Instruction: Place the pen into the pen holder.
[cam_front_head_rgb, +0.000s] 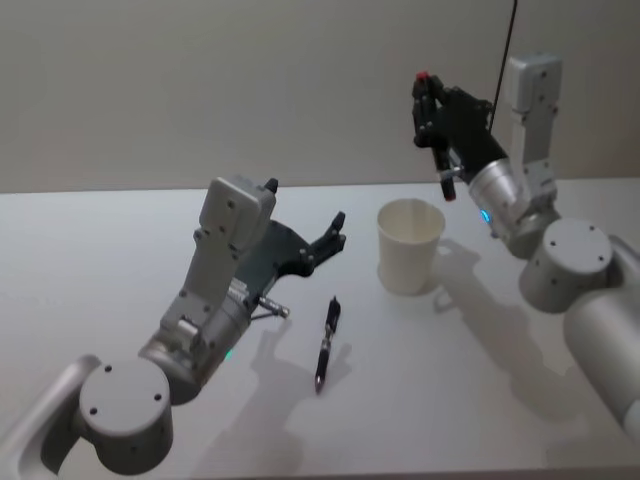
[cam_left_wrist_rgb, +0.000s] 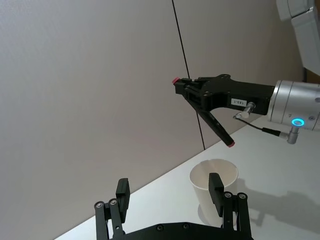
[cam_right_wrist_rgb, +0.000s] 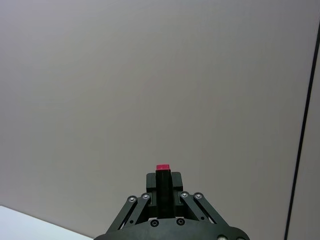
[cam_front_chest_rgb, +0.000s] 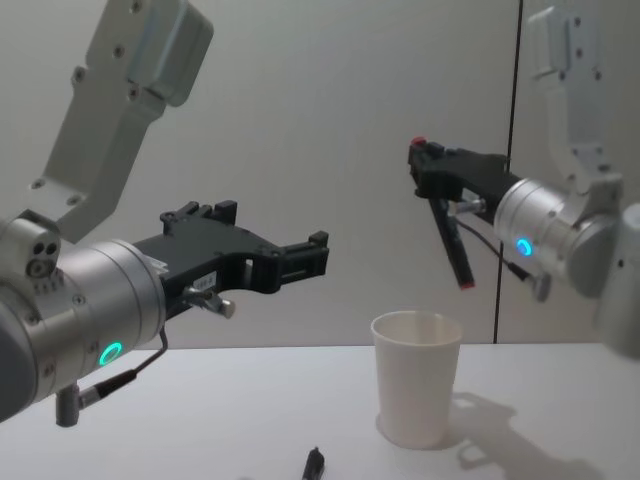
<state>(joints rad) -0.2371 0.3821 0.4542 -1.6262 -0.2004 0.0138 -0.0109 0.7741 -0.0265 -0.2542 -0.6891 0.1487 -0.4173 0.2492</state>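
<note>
White paper pen holder (cam_front_head_rgb: 410, 248), tapering, upright; black red-tipped pen (cam_front_chest_rgb: 450, 243) in right pincer (cam_front_chest_rgb: 424, 168).

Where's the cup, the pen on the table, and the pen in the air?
cup (cam_front_head_rgb: 405, 262): head view, side wall.
pen on the table (cam_front_head_rgb: 327, 342): head view, mid-barrel.
pen in the air (cam_front_chest_rgb: 451, 243): chest view, mid-barrel.

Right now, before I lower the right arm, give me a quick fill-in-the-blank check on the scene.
1. The right gripper is shut on a pen with ____ ends.
2. That pen's lower tip is ____ the rim of the pen holder, not inside it.
3. A second pen lies flat on the ____.
4. The left gripper has its fingers ____ and holds nothing.

Missing words: red; above; table; open.
</note>
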